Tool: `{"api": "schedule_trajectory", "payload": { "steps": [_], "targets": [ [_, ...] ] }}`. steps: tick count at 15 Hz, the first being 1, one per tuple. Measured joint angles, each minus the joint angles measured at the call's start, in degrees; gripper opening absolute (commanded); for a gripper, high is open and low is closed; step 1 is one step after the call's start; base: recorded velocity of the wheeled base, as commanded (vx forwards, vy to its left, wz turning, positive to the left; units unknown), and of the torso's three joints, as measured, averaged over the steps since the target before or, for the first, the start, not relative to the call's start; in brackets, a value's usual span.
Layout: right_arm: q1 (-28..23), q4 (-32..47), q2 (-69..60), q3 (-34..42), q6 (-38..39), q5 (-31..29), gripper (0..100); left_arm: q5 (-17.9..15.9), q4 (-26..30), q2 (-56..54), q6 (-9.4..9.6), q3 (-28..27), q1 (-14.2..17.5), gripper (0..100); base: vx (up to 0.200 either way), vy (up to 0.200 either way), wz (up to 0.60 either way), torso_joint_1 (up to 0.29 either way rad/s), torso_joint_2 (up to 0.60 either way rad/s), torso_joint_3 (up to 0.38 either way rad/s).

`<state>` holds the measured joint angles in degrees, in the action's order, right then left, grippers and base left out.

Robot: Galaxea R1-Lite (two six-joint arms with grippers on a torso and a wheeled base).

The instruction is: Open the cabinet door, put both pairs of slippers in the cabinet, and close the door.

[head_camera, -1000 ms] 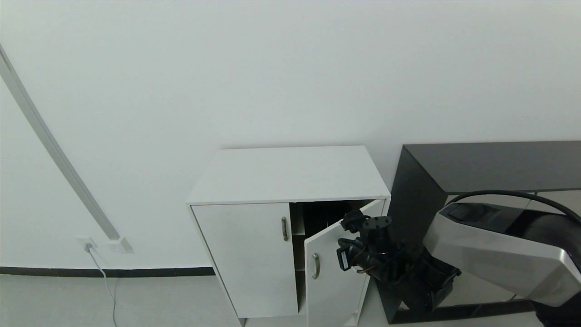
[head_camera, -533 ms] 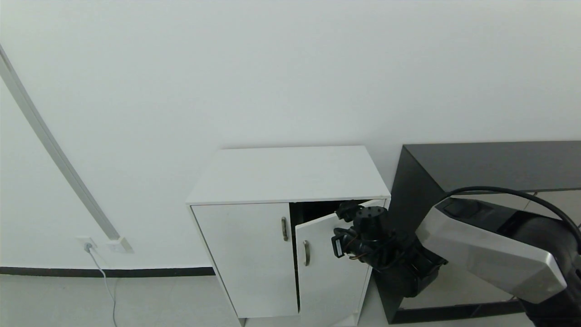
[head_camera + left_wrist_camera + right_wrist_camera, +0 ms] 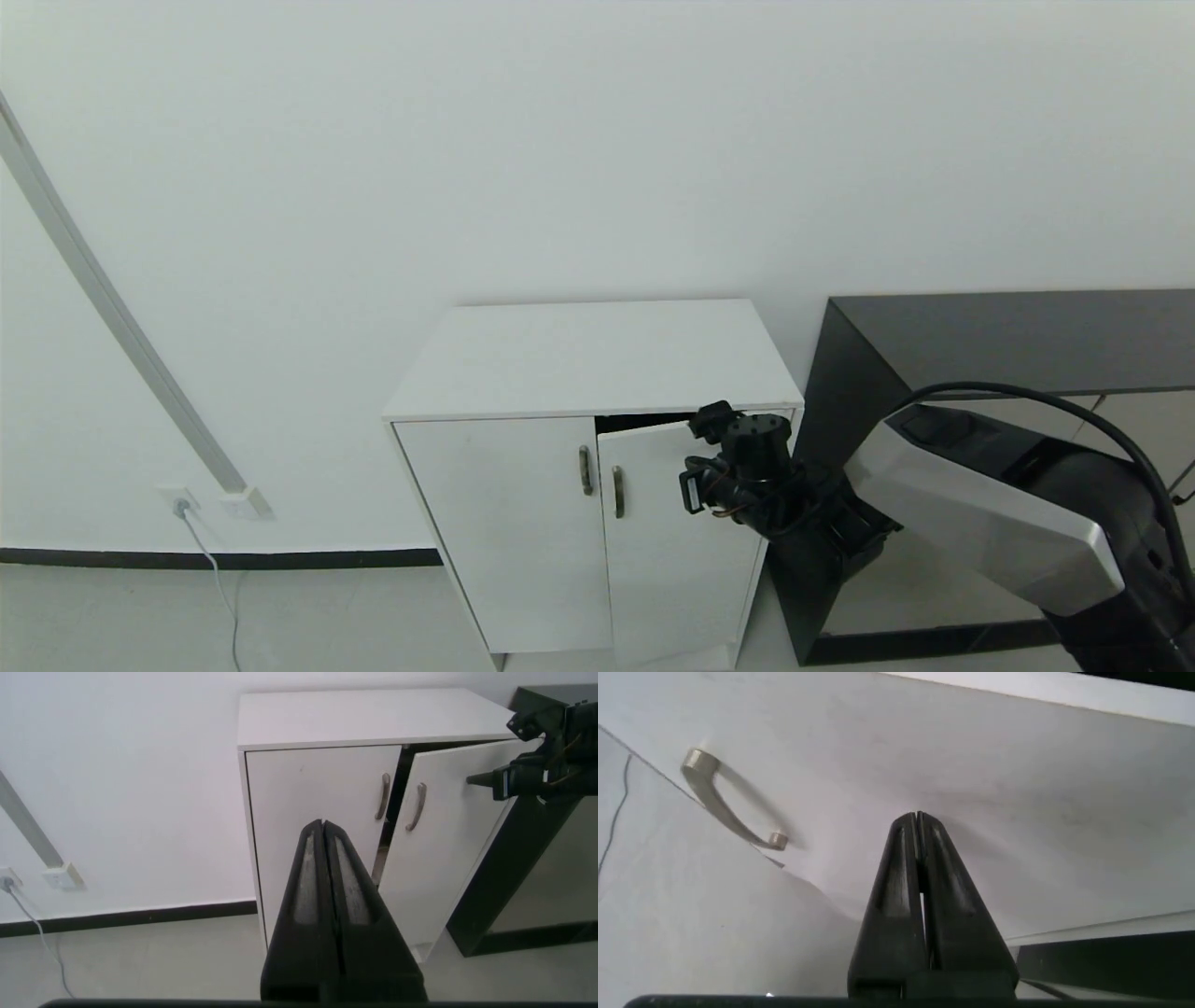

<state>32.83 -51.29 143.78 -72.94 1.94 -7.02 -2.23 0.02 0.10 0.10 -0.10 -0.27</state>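
White cabinet (image 3: 597, 359) stands by the wall. My left gripper (image 3: 322, 827) is pinched together with nothing in it, out in front. The right door (image 3: 672, 541) is nearly closed now, more than before. My right gripper (image 3: 920, 821), pinched together too, touches it.

Plain indoor room: white cabinet (image 3: 588, 359), dark sideboard (image 3: 1008, 341), wall socket (image 3: 177, 501).

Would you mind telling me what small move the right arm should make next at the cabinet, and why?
Probably press the right door inward until it sits flush with the left door. The shut right gripper is at the door's face, and a dark gap shows along its top edge, so the cabinet looks not quite closed.
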Motion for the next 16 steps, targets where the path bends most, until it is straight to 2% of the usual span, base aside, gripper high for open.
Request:
{"api": "schedule_trajectory", "payload": {
  "steps": [16],
  "targets": [
    [-2.68, 1.21, 2.91, -4.66, 0.00, -0.37, 0, 0.02, 0.00, 0.00, -0.12, 0.00, 0.00, 0, 0.000, 0.000, 0.00, 0.000, 0.00, 0.000]
  ]
}}
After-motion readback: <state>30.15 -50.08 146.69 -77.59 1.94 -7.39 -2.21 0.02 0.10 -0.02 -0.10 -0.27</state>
